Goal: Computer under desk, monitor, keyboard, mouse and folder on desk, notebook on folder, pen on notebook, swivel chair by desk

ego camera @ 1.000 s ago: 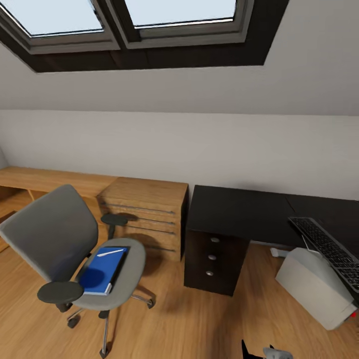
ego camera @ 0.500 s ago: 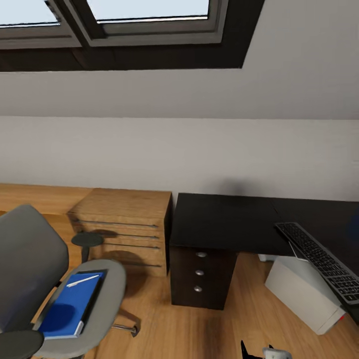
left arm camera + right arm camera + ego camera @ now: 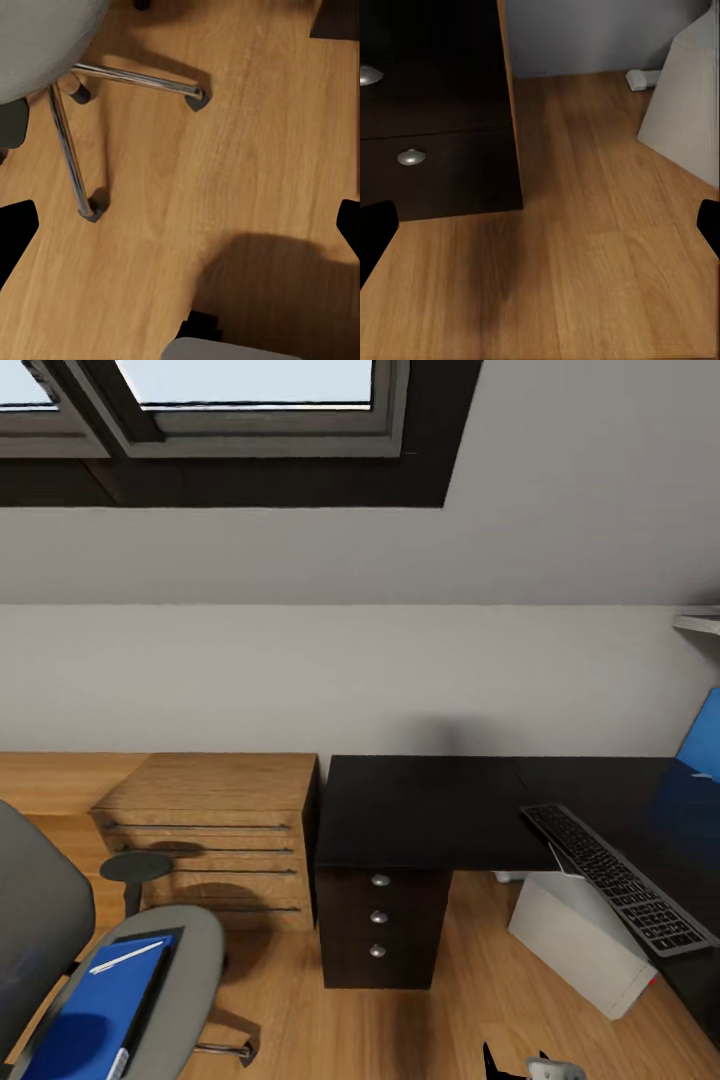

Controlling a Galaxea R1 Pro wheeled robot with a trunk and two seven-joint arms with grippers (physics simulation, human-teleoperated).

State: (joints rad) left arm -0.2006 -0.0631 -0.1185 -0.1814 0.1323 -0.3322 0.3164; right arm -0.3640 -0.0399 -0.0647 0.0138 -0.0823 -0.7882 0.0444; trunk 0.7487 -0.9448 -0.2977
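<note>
View has swung right: swivel chair (image 3: 60, 960) with folder (image 3: 85, 1015) slides toward frame edge, desk (image 3: 430, 815) surface and keyboard (image 3: 615, 880) centre. Robot repositioning; both arms' fingers apart, empty.

This is an attic room in a home, set up as a study. A sloped white ceiling carries dark-framed skylights (image 3: 250, 400), and the floor (image 3: 460, 1020) is warm wood planks. A glossy black counter (image 3: 420, 810) with silver-knobbed drawers stands beside a light wooden drawer chest (image 3: 210, 830), with a grey swivel chair (image 3: 190, 970) nearby.
</note>
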